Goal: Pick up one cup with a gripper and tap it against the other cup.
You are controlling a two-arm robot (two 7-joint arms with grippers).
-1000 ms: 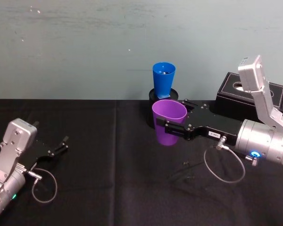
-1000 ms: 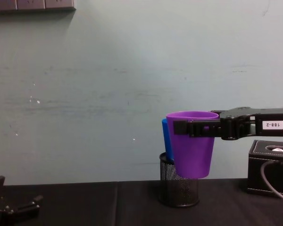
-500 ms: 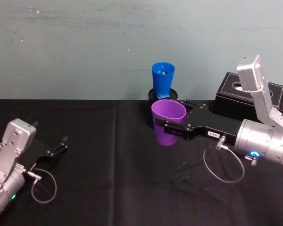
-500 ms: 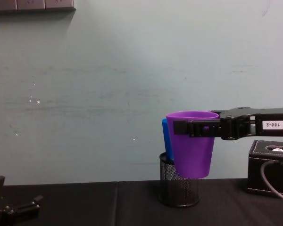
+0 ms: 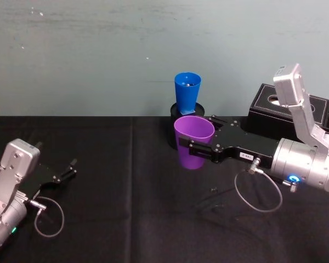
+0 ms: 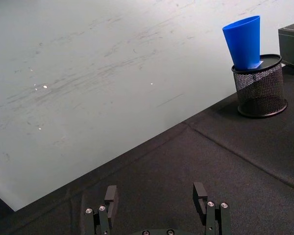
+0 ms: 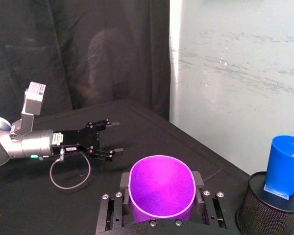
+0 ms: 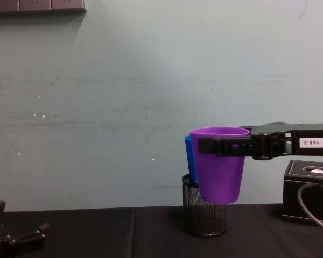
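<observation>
Head view shows 2 cups and 2 arms over a black-draped surface (image 5: 126,219). The right claw (image 5: 193,147), long, black and flat-jawed with a white "188-2" label visible in the chest view, pinches 1 purple cup (image 5: 192,141) just below its rim, 1 jaw on each side, holding it upright in the air above the cloth. Directly behind it stands 1 blue cup (image 5: 186,90), set on top of 1 upturned black mesh pen holder (image 5: 173,127) near the wall. In the chest view the purple cup (image 8: 219,164) overlaps the blue cup (image 8: 190,161), so whether they touch cannot be told; from the head view a narrow gap seems to lie between them. The left claw (image 5: 70,167) rests low at the left of the surface, its 2 fingers spread with nothing between them. 1 black box (image 5: 266,107) sits at the right rear, behind the right arm.
</observation>
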